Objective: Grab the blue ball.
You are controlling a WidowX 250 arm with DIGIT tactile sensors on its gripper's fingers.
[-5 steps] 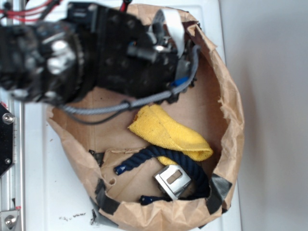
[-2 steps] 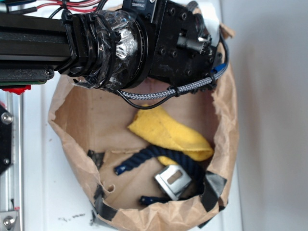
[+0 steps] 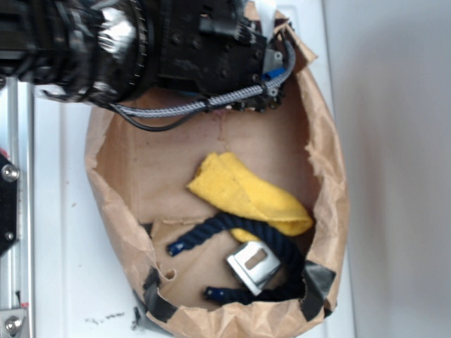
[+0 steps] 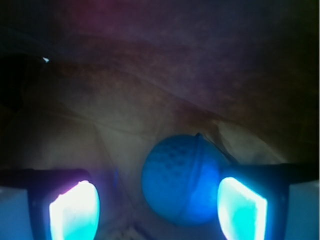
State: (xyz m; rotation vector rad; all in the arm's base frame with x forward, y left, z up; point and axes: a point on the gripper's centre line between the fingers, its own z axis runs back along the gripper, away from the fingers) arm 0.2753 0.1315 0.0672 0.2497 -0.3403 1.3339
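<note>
Down in the wrist view, the blue ball (image 4: 182,180) sits low in the frame against crumpled brown paper, between the two lit pads (image 4: 75,210) of the end effector (image 4: 157,210), which is spread wide and holds nothing. The ball lies off-centre in the gap: it nearly touches the right-hand pad, while a clear gap separates it from the left-hand one. To do the grasp well, the end effector would probably need to shift sideways toward the ball so it sits midway between the pads, then settle a little lower so the pads meet the ball's widest part before closing; a round ball caught off-centre is likely to squirt out or roll along the paper. Its finely dimpled, matte surface should give the pads some grip. In the exterior view the ball itself is hidden under the robot arm (image 3: 141,42), which reaches over the far end of the paper bag (image 3: 328,183), a low brown container with rolled, torn edges patched with dark tape. So the ball seems to rest at the bag's far end, near its wall. Well apart from it, toward the bag's near end, lie a yellow cloth (image 3: 246,193), a dark navy rope (image 3: 232,225) curling around a small metal clip (image 3: 254,264). The bag stands on a white worktop (image 3: 77,267), with a metal rail along its left edge.
</note>
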